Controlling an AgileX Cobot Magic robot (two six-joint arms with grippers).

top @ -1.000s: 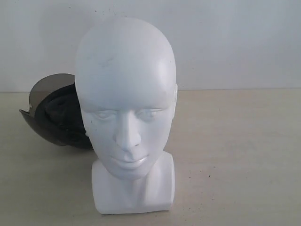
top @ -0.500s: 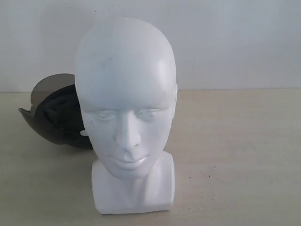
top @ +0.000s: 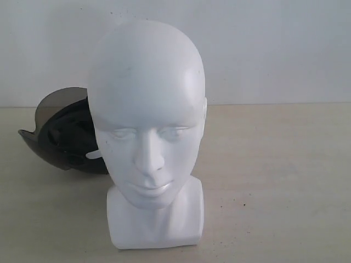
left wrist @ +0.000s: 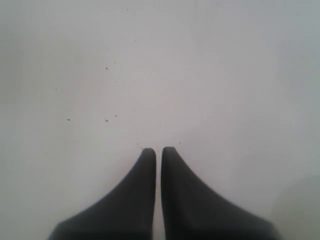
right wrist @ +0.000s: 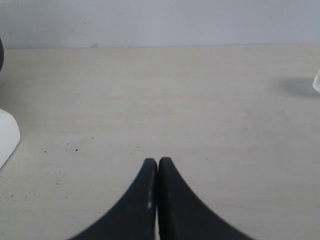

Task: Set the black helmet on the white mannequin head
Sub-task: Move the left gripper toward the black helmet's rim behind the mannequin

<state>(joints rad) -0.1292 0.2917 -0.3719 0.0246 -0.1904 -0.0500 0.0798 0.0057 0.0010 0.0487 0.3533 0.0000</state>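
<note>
White mannequin head stands upright on its squarish base, bare, glossy, face toward the camera. Black helmet lies behind it to the left, partly hidden, open inside showing, smoky visor along its edge; seemingly tipped sideways.

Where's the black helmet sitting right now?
In the exterior view the black helmet rests on the table on the left side, just behind the white mannequin head, which hides its right edge.
</note>
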